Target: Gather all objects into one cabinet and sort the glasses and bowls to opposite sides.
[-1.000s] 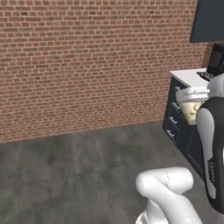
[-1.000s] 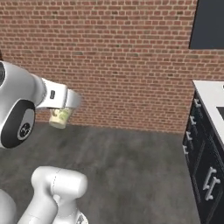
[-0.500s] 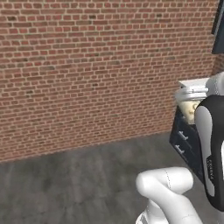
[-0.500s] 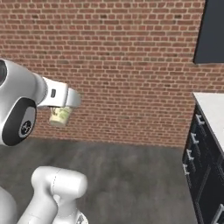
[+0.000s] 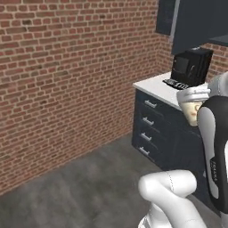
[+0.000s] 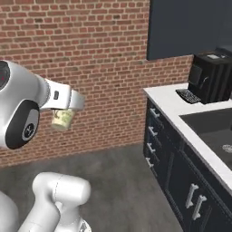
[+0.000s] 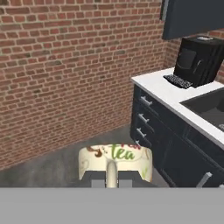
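A cream mug (image 7: 114, 161) with a brownish pattern and the word "tea", one of the glasses, hangs in my gripper (image 7: 111, 181), which is shut on it. The same mug (image 5: 191, 114) sits under the hand (image 5: 192, 95) in the left base view. In the right base view the mug (image 6: 62, 119) hangs below the gripper (image 6: 68, 108), well above the floor. The dark slate cabinet (image 5: 196, 22) hangs on the wall over the counter, also seen as the cabinet (image 6: 186, 27) at upper right and the cabinet (image 7: 192, 16). The bowls are out of view.
A white counter (image 6: 166, 97) on dark drawer cabinets (image 5: 149, 129) runs along the right. On it stands a black coffee machine (image 6: 210, 74), with a sink (image 6: 213, 127) nearer to me. A brick wall (image 5: 67, 80) is ahead, above grey floor (image 5: 89, 182).
The whole picture has shifted, so the camera has turned: the counter, coffee machine and wall cabinet have come further into view. The mug stays in the shut gripper.
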